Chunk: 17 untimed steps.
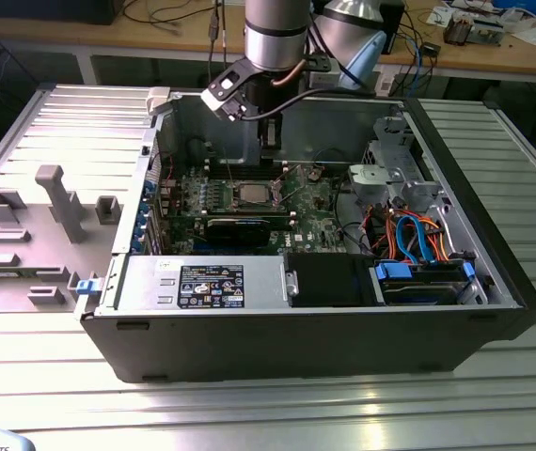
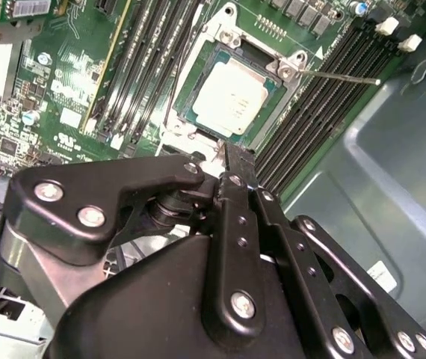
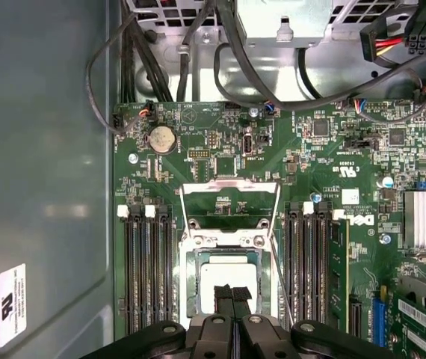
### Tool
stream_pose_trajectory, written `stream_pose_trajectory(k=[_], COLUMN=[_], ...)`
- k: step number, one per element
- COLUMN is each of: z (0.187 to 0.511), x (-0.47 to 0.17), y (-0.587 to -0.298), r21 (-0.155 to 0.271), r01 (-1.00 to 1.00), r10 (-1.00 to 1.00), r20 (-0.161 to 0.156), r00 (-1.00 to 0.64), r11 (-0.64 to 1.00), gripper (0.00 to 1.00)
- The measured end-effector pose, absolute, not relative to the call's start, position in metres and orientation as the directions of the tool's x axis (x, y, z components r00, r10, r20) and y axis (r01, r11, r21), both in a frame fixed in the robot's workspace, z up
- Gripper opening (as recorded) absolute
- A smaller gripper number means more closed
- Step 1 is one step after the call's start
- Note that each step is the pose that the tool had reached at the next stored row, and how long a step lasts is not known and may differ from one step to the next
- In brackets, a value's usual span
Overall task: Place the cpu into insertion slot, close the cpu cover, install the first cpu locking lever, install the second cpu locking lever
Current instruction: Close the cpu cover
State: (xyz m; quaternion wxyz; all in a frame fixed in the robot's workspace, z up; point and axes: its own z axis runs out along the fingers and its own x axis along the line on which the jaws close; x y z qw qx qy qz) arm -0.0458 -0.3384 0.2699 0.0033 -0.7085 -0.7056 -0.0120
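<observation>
The arm [image 1: 275, 33] came down from the top middle of the exterior view into the open computer case [image 1: 296, 338], which lay on the slatted metal table [image 1: 249, 413]. In that view the gripper [image 1: 270, 148] hung just above the green motherboard [image 1: 315, 202], dark against the case's back wall and hard to make out. The cpu [image 1: 249, 194] was a small grey square at the frame's centre, beyond the black card [image 1: 240, 228].

In both wrist views the cpu [image 3: 229, 273] [image 2: 232, 97] lay flat inside the socket. In the first wrist view the gripper [image 3: 232, 295] had its two black fingertips pressed together, and they hid the cpu's nearer edge; whether they touched the chip could not be told. The cpu cover [image 3: 228, 185] was open, swung back off the socket towards the coin cell [image 3: 161, 138], with green board showing through its window. One thin wire lever [image 3: 276, 262] ran along the socket's side beside the memory slots [image 3: 314, 269], unlatched as far as could be seen.

In the second wrist view the gripper [image 2: 237, 158] and its black linkage covered much of the board, and a lever [image 2: 340, 75] stuck out as a thin rod over the memory slots.
</observation>
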Motion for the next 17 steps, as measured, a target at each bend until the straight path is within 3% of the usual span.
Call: stream_pose_trajectory(k=[17], z=[0.270], x=[-0.026], y=[-0.338], r21=[0.012], r01=[1.000], r10=[1.000], r20=[0.022], r00=[0.004], r11=[-0.004], gripper=[0.11])
